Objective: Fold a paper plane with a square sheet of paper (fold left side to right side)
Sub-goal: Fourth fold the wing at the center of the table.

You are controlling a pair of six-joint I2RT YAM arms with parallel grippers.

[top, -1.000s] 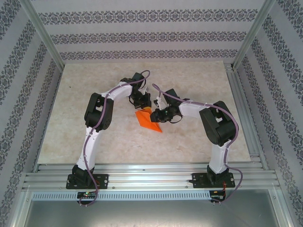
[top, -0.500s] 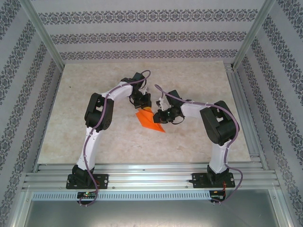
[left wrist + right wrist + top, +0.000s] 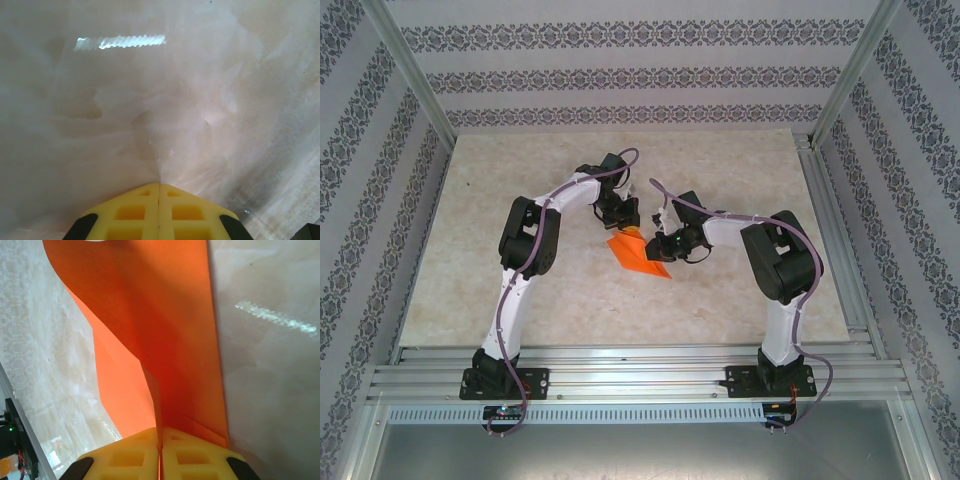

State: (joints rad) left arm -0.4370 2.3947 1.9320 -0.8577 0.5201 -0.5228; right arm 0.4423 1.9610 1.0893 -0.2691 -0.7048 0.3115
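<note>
You're mid-fold: your right claw (image 3: pixel 160 447) is clenched on a raised flap of the square sheet of paper (image 3: pixel 638 256) lying mid-tabletop (image 3: pixel 500 290), your left claw (image 3: pixel 159 202) is clenched empty near its far edge, so the next move is probably to carry the flap across, align the edges, then crease.

Two robot arms (image 3: pixel 527 240), one square sheet of paper (image 3: pixel 638 256) — one table (image 3: pixel 720 160)

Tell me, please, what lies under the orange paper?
The orange paper rests on the pale table. The right tool pinches a raised flap; the surface beneath the flat part is hidden.
</note>
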